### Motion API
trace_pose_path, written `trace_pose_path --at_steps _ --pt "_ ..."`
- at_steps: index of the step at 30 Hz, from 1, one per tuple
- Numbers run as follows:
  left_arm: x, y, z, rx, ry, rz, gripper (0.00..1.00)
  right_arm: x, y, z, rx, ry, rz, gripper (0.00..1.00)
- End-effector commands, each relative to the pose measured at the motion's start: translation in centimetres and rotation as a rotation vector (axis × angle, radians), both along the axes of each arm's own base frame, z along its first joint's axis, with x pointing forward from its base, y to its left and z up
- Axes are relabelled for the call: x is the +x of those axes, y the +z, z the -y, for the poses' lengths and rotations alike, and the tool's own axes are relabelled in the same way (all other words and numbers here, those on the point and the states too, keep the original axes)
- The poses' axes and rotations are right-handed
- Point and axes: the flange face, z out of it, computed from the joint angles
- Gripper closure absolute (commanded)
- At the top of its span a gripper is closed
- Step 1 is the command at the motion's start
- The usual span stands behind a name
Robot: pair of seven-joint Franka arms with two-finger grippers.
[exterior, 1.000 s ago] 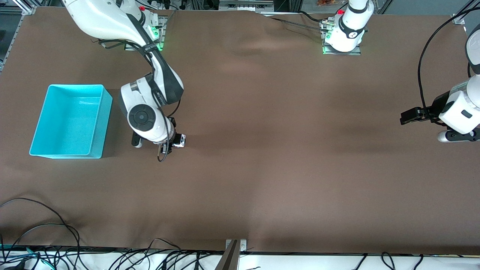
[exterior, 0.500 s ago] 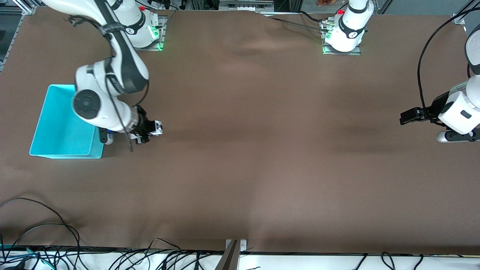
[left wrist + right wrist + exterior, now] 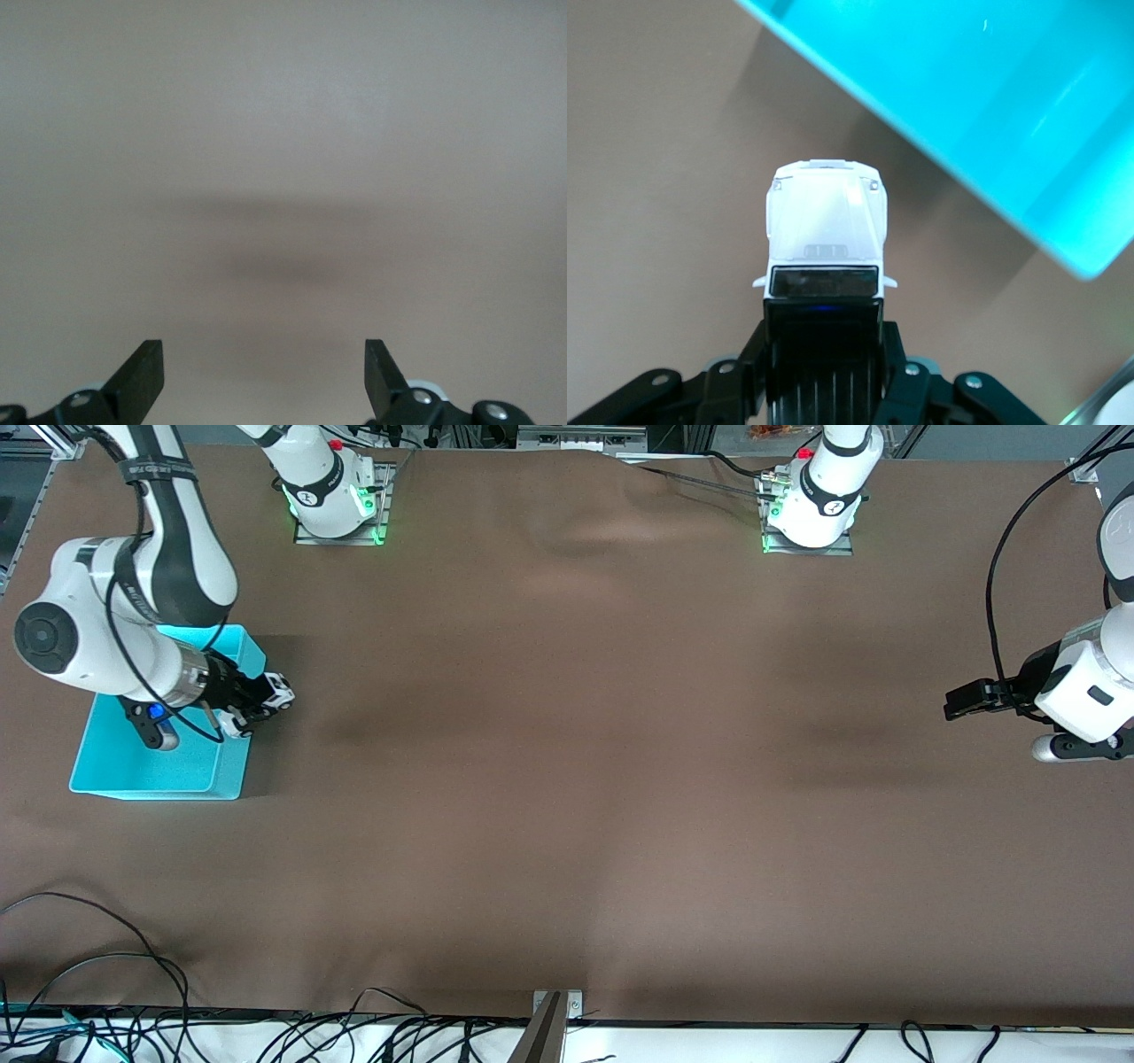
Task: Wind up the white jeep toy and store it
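Turquoise bin (image 3: 168,775), at the left of the front view toward the right arm's end of the table; what shows of its interior holds nothing, the right arm covering much of it. Right gripper (image 3: 266,698), clenched on the white jeep toy (image 3: 824,226), hangs over the bin's edge. The right wrist view alone shows the jeep's hood and windscreen. Left gripper (image 3: 264,376) waits, fingers (image 3: 146,372) spread, at the front view's right edge, over bare brown table (image 3: 620,779).
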Motion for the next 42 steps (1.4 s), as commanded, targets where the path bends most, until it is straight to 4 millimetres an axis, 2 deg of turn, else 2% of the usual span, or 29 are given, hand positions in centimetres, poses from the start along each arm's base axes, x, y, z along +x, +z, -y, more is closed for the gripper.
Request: trace_pose_path --at_steps 1,7,18,24,32,35,42 --pt "0.1 0.2 0.1 -0.018 -0.004 0.007 0.00 -2.4 -0.1 5.3 0.060 0.130 -0.003 1.00" --pt "0.1 0.1 0.1 -0.018 -0.004 0.005 0.00 -3.5 -0.4 10.7 0.084 0.250 0.002 1.00" --pt "0.2 0.2 0.1 -0.018 -0.004 0.007 0.00 -5.7 -3.2 17.2 0.101 0.400 -0.036 1.00" --pt "0.2 0.0 0.1 -0.018 -0.004 0.005 0.00 -5.9 -6.0 18.5 0.078 0.421 -0.020 1.00" --pt "0.2 0.0 0.1 -0.018 -0.004 0.005 0.00 -6.0 -9.4 19.1 0.049 0.457 -0.005 1.00" --pt "0.2 0.0 0.1 -0.018 -0.004 0.005 0.00 -6.3 -9.9 20.2 0.046 0.472 0.002 1.00" --pt "0.2 0.0 0.1 -0.018 -0.004 0.005 0.00 -6.4 -11.7 20.9 0.038 0.503 -0.002 1.00"
